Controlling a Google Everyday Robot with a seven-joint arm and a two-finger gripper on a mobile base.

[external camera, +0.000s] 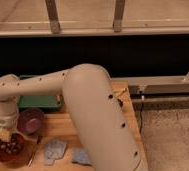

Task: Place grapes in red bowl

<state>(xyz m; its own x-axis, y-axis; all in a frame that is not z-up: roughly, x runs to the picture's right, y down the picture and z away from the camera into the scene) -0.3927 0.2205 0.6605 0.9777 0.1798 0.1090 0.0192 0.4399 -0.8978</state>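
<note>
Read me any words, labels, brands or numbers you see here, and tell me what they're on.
No readable text anywhere.
The red bowl, the grapes in it, the purple bowl and the green tray carry no visible lettering.
The gripper, over the red bowl, shows no markings.
</note>
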